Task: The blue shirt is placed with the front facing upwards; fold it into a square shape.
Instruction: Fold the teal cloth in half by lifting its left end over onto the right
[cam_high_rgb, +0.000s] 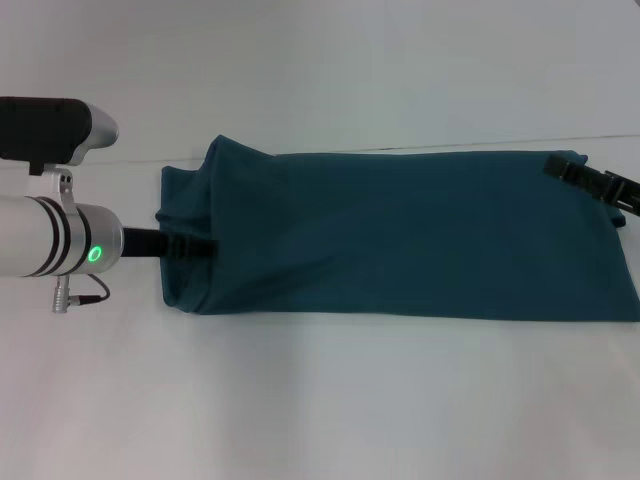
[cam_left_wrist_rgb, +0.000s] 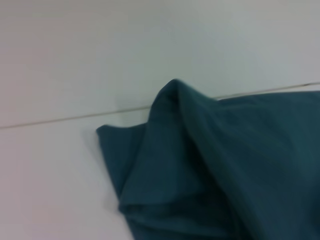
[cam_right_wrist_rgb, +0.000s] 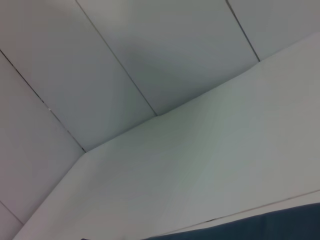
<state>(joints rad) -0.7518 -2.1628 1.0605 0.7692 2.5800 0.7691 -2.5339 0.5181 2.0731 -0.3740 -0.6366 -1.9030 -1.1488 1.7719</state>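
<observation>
The blue shirt (cam_high_rgb: 400, 235) lies as a long dark teal band across the white table, plain side up, with no print showing. Its left end is bunched and raised into a peak, which the left wrist view shows as lifted folds of the blue shirt (cam_left_wrist_rgb: 225, 170). My left gripper (cam_high_rgb: 195, 246) reaches into that end from the left, open, its tips hidden by the folds. My right gripper (cam_high_rgb: 590, 182) hovers over the far right corner of the band, where the cloth lies flat. A strip of the blue shirt (cam_right_wrist_rgb: 280, 225) edges the right wrist view.
The white table (cam_high_rgb: 320, 400) stretches bare in front of the shirt. A thin seam (cam_high_rgb: 130, 160) marks its far edge, with a pale wall behind. The shirt's right end reaches the edge of the head view.
</observation>
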